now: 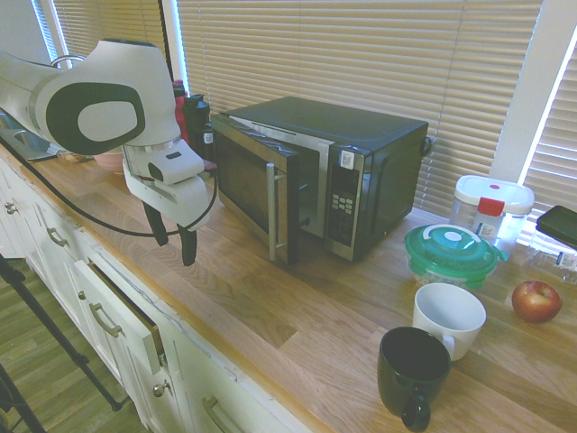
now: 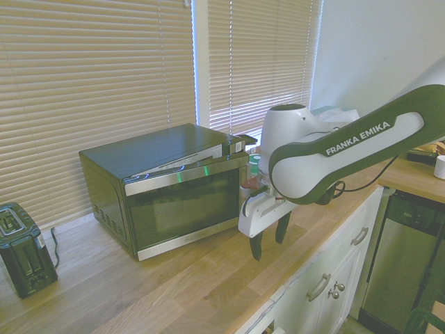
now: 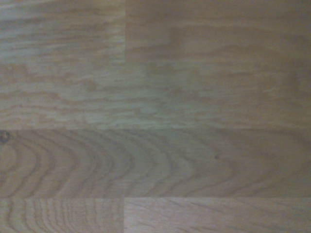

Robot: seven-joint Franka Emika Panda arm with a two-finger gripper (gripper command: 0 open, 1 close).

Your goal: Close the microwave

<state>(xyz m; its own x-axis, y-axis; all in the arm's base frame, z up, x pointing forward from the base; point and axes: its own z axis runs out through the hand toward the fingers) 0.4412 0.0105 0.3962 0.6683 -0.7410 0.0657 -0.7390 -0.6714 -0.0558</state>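
The microwave (image 1: pixel 361 162) is a black box with a steel front standing on the wooden counter by the blinds. Its dark glass door (image 1: pixel 252 185) with a vertical silver handle (image 1: pixel 272 215) stands ajar, swung a little out from the button panel (image 1: pixel 343 203). The second exterior view shows the microwave (image 2: pixel 160 160) from its door side. My gripper (image 1: pixel 174 240) hangs open above the counter to the left of the door, apart from it, with nothing between its fingers. There, the gripper (image 2: pixel 269 238) is right of the door's free edge. In the wrist view only the wooden counter (image 3: pixel 155 116) shows.
Right of the microwave stand a green-lidded bowl (image 1: pixel 451 251), a clear container (image 1: pixel 491 206), a white mug (image 1: pixel 449 316), a black mug (image 1: pixel 413 368) and an apple (image 1: pixel 535 300). Bottles (image 1: pixel 189 122) stand behind the gripper. A drawer (image 1: pixel 126 316) below is slightly open. A toaster (image 2: pixel 24 257) sits far off.
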